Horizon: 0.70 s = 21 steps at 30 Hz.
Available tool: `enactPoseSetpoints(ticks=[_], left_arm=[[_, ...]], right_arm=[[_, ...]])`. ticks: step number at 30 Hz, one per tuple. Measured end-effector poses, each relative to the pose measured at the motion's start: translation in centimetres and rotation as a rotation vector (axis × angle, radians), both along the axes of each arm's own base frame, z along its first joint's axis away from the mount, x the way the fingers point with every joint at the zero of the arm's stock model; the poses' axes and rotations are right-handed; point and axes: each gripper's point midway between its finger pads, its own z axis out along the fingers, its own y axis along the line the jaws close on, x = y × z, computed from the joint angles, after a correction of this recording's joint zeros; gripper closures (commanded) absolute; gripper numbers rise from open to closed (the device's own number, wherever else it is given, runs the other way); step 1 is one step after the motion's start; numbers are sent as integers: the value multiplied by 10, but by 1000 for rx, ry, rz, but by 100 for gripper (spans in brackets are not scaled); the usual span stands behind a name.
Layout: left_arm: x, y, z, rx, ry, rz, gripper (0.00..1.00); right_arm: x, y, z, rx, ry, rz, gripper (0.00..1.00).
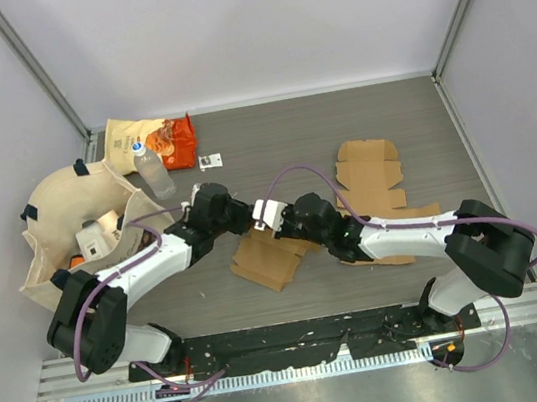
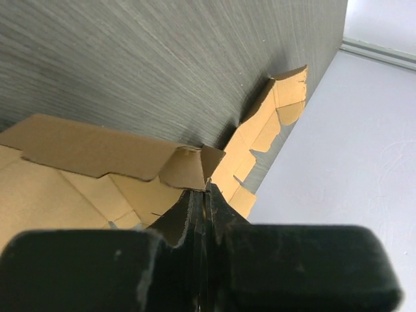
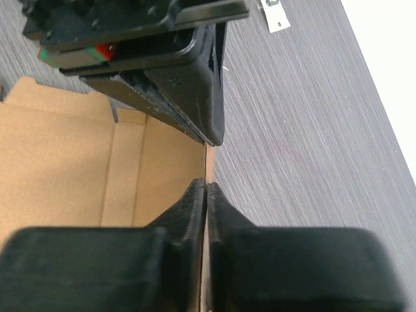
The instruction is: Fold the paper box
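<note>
The brown paper box [image 1: 265, 260] lies partly folded on the table between the two arms. My left gripper [image 1: 248, 220] is shut on a raised flap of it; in the left wrist view the gripper [image 2: 207, 190] pinches the flap's edge, with the box [image 2: 78, 169] spread out to the left. My right gripper [image 1: 278, 222] is shut on the same raised wall; in the right wrist view the gripper [image 3: 206, 185] clamps the thin cardboard edge [image 3: 209, 159], with the box's inner face [image 3: 71, 169] on the left. The left gripper's fingers [image 3: 188, 97] sit just beyond on that edge.
A second flat cardboard blank [image 1: 370, 178] lies at the right, partly under the right arm. A cloth bag [image 1: 71, 230] holding items stands at the left, with a water bottle [image 1: 153, 171], a snack packet [image 1: 153, 140] and a small white tag [image 1: 210, 161] behind it.
</note>
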Motion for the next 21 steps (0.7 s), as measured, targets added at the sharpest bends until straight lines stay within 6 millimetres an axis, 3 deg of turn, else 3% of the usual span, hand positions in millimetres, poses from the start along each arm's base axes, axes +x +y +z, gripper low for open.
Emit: enactPoseSetpoints(ticks=[1,2,3,6,9,13,15,16,17,18,21], left_arm=[[0,0,0,-1,-4,0,98],[2,0,2,0,-17,1,99],[3,0,2,1,-26,5,100],[7,2,2,-1,-51,18,100],[6,5,-3,-4,-60,33,100],[7,6,-5,-27,-58,53,100],[8,5,-3,-55,-61,68,100],[8,5,-3,-68,-60,76,100],[8,6,-4,-79,-58,84,100],[7,6,-6,-90,-54,93,100],[2,11,-11,-123,-41,121,100]], right_arm=[[1,-1,1,7,3,-16,59],[3,-2,2,9,14,-44,18],[5,-4,3,23,35,-84,16],[10,-12,11,51,121,-228,14],[14,-20,37,133,269,-419,16],[12,-20,90,437,527,-564,21],[6,-25,102,607,661,-600,24],[0,-28,106,685,731,-615,25],[-5,-30,107,803,813,-635,35],[-11,-33,102,854,867,-656,38],[-32,-32,71,981,1059,-731,46]])
